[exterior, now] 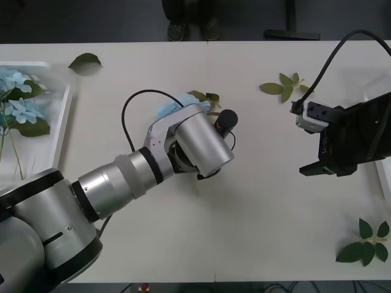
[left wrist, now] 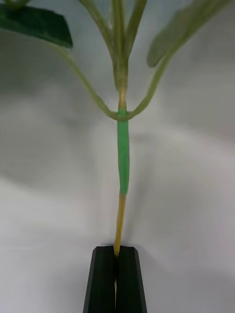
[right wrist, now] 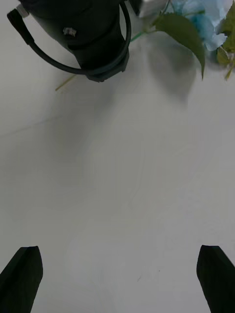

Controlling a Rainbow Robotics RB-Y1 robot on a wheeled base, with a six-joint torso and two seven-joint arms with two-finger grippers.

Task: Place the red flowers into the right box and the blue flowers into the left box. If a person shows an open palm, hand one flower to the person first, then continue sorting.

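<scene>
Fingers (left wrist: 116,274) pinching blue flower stem (left wrist: 122,161).

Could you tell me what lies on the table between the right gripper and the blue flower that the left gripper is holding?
Bare table: the right wrist view shows nothing between the right gripper and the blue flower, whose stem the left gripper pinches.

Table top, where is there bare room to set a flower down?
Bare table lies between the left gripper, shut on a blue flower stem, and the open right gripper. Crowded: the left box and the leaf sprigs.
</scene>
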